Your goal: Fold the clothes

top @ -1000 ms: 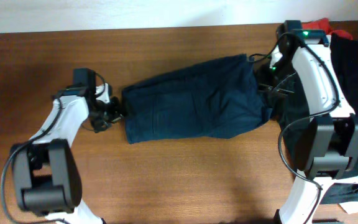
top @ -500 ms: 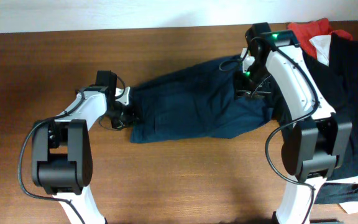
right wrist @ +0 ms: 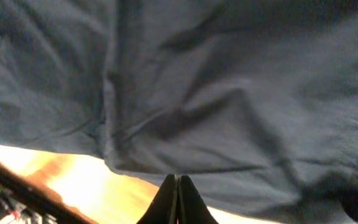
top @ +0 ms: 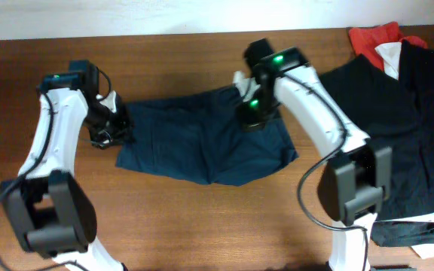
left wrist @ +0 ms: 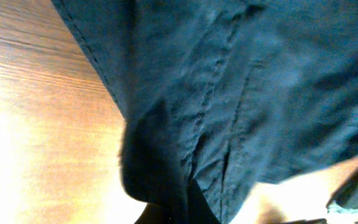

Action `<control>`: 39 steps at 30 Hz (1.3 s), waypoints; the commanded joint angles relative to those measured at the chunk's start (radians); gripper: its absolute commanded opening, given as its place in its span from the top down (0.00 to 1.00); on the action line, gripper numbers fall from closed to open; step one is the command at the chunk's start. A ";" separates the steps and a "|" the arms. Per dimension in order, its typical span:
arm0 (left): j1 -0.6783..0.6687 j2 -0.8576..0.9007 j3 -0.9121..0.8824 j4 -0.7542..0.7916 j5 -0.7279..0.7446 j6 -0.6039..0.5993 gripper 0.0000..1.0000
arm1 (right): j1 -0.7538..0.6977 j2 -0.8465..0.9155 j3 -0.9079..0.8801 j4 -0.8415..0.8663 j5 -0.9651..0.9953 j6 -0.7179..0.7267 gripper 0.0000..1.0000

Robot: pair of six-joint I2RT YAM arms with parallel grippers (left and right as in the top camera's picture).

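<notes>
The clothes in hand are dark navy shorts (top: 202, 143), held by the left gripper over the middle of the table. My left gripper (top: 110, 134) is shut on their left edge; in the left wrist view the navy cloth (left wrist: 260, 81) fills the frame and bunches into the dark jaws (left wrist: 178, 214). My right gripper (top: 249, 119) is shut, empty, above the shorts' right part. In the right wrist view its fingertips (right wrist: 178, 186) are pressed together over the cloth (right wrist: 229, 93), which hangs above the bright wood.
A heap of black garments (top: 398, 128) covers the right end of the brown wooden table (top: 202, 218), with a red piece (top: 374, 36) and a white piece (top: 389, 56) at the back right corner. A pale wall runs along the far edge.
The left gripper closed on the shorts and both arms swung left. The shorts moved left with them, and their right end was drawn in toward the middle.
</notes>
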 commanded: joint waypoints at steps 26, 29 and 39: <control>0.000 -0.169 0.060 -0.083 -0.195 0.009 1.00 | 0.190 0.219 0.285 -0.039 0.099 0.029 0.84; 0.000 -0.170 0.060 -0.082 -0.194 0.008 1.00 | 0.105 0.221 0.267 -0.106 0.171 0.028 0.84; -0.041 -0.169 0.060 -0.031 0.041 0.008 1.00 | -0.071 0.222 -0.058 -0.054 0.161 -0.016 0.85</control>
